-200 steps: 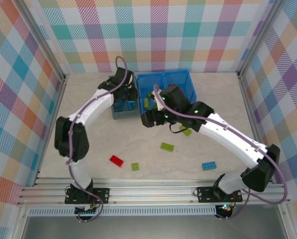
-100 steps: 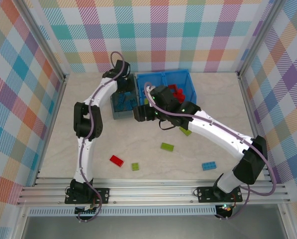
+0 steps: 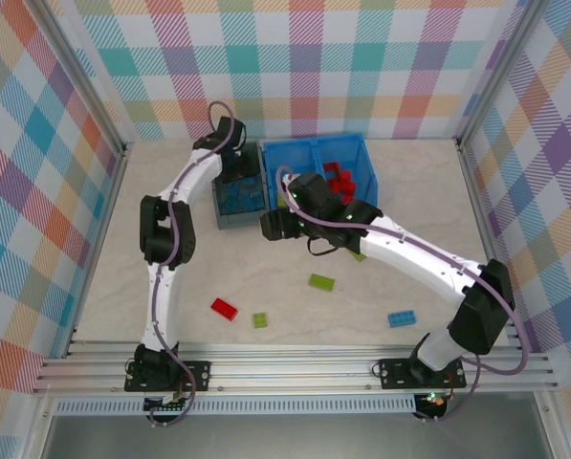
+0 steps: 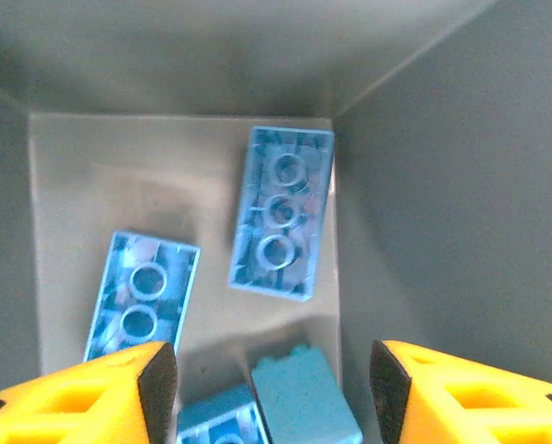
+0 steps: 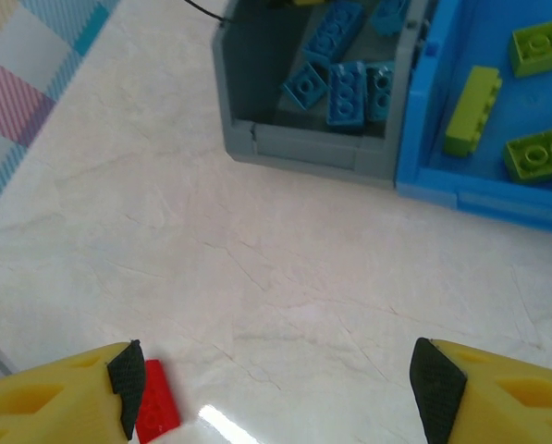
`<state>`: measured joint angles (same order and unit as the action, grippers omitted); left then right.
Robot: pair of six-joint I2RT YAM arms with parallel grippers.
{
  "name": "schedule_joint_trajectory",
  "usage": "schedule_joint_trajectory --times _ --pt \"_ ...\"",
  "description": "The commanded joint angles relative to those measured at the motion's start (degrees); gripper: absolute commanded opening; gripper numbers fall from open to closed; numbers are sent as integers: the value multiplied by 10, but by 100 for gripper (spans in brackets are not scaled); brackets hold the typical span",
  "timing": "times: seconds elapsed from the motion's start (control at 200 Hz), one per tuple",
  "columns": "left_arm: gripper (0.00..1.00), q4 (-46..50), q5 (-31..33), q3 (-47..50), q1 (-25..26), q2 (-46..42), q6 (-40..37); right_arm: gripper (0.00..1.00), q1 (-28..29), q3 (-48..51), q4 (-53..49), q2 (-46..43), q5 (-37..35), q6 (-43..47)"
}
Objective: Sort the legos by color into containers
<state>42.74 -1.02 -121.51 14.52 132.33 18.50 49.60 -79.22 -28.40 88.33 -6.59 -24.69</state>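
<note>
Backdrop: plaid walls [image 3: 314,67] around a pale marbled table [image 3: 266,277].
Blue legos [image 4: 282,227]: several lie flat on the floor of the grey bin [image 3: 237,222], some with their undersides up. One loose blue brick [image 3: 400,318] lies on the table near the right arm's base.
Green legos [image 5: 470,111]: three sit in the left compartment of the blue bin [image 3: 314,143]. Loose green bricks [image 3: 321,282] lie on the table, well apart.
Red legos [image 3: 340,177]: heaped in the blue bin's right compartment. One red brick [image 3: 224,309] lies on the near left of the table.
Bins: side by side at the far middle, the grey one against the blue one's left wall.
Left gripper [image 4: 271,388]: down in the grey bin's mouth, jaws partly apart and gripping nothing. Two blue bricks lie below them, between the fingers.
Right gripper [image 5: 280,388]: jaws wide, empty, over bare table in front of the bins. The red brick lies just beside one finger.
</note>
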Motion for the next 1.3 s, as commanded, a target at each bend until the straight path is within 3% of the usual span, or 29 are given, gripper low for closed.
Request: schedule_joint_trajectory --times 0.0,0.135,0.33,0.505,0.69,0.825,1.11,1.295 --pt "62 -31 2 55 8 -133 10 76 5 18 -12 -22 -18 -12" --pt "65 -51 25 178 32 -277 19 76 57 23 -21 20 -9 7" --pt "71 -35 46 426 51 -574 98 78 147 59 28 76 54 68" --pt "78 96 75 573 54 -829 177 82 201 8 4 169 72 91" --pt "78 236 130 616 53 -1008 208 87 224 -66 -35 260 49 104" --pt "78 275 157 606 53 -1061 224 86 225 -100 -48 301 29 111" --pt "77 299 176 565 53 -1056 223 65 227 -153 -63 363 8 114" --pt "77 291 165 572 53 -1056 227 61 229 -175 -59 387 9 103"
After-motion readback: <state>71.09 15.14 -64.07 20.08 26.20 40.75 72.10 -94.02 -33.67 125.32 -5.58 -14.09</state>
